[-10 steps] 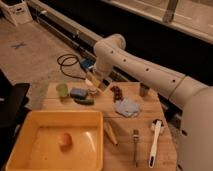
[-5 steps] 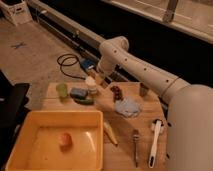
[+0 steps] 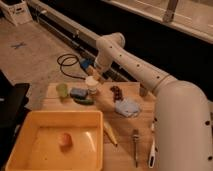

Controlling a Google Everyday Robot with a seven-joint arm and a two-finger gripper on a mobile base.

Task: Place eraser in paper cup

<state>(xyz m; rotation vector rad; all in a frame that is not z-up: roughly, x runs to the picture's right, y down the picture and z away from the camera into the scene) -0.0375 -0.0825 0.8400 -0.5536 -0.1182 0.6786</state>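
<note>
Tool just above paper cup, blue sponge beside

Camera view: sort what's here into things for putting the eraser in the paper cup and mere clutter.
For the job: paper cup; gripper, just above the cup; eraser, apparently the tan block at the gripper.

Lying about: green cup; blue sponge; dark metallic cup; fork; white-handled brush; yellow bin.
</note>
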